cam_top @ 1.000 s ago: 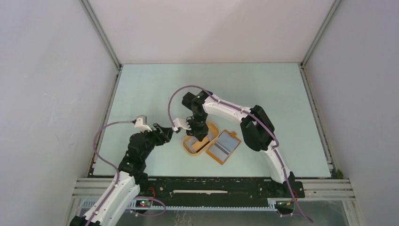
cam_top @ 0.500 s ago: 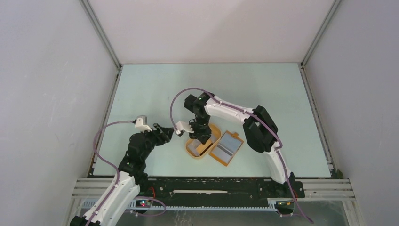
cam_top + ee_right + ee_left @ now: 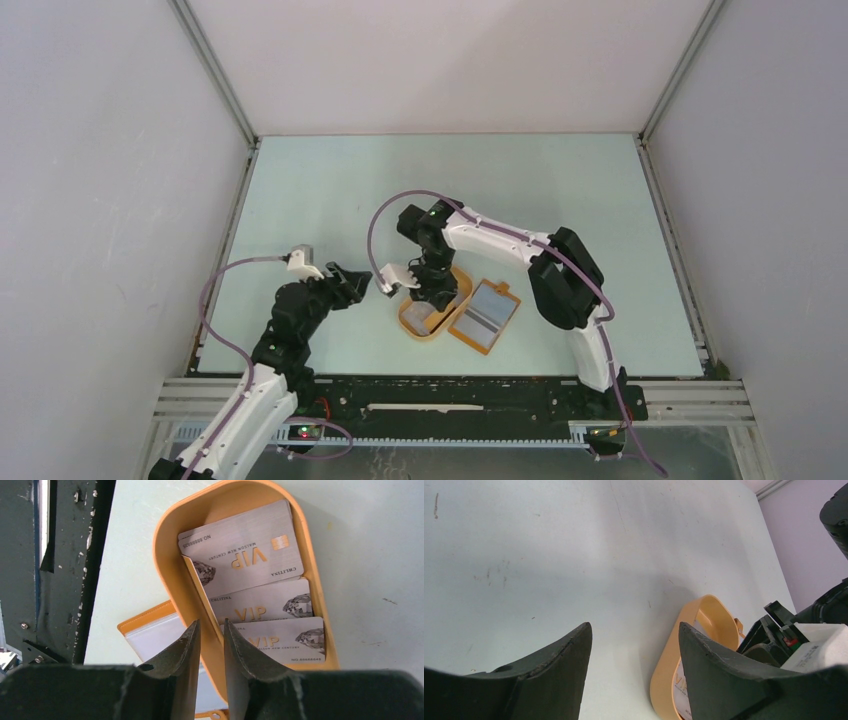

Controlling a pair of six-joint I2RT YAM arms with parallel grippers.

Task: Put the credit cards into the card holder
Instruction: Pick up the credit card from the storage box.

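From above, against the frame of one second before, the right arm has moved a little toward 4 o'clock. The oval orange tray (image 3: 410,327) and the open orange-tan folding card holder (image 3: 487,318) also lie slightly further that way. The left arm has not moved. The card holder lies on the pale green bench (image 3: 300,190), blue-grey lining up, just beside the tray at its 3 o'clock. The right claw (image 3: 433,297) is hidden under its own wrist. The pale whitish-grey credit cards (image 3: 421,318) show only as a small patch inside the tray. The left claw (image 3: 366,282) is near the tray, at its 9 o'clock.

In the left wrist view, the left claw (image 3: 634,630) stands wide open over bare bench, with nothing between its black fingers. The right finger covers most of the tray (image 3: 711,607); only one printed card corner shows.

In the right wrist view, the right claw (image 3: 210,625) is almost closed. One wall of the tray (image 3: 165,525) sits between its fingers, and a thin card stands on edge at its fingertips. Three credit cards (image 3: 240,560) lie overlapped inside the tray, with gold "VIP" print. The card holder (image 3: 152,636) shows only a corner at 7 o'clock; the claw body cuts off the rest.
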